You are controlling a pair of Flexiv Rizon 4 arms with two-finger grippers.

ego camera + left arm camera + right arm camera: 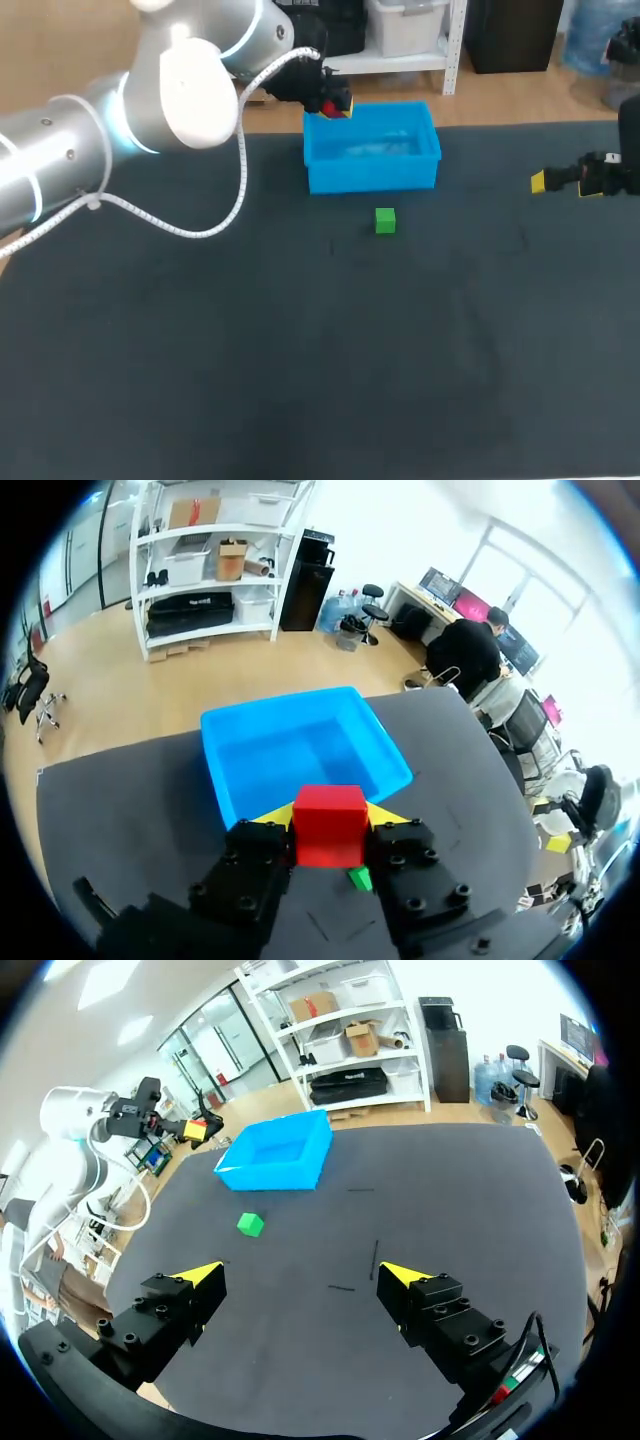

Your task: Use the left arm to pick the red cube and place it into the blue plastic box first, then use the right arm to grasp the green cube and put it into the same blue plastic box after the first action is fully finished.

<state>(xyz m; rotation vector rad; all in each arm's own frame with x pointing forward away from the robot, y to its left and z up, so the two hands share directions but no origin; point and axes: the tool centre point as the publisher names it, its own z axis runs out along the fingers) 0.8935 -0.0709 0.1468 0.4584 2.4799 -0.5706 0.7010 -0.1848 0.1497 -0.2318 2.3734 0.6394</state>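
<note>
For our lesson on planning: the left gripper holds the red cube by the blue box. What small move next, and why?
Probably carry the left gripper a little further over the blue box: the red cube hangs above its corner rim, not yet over the inside.
</note>
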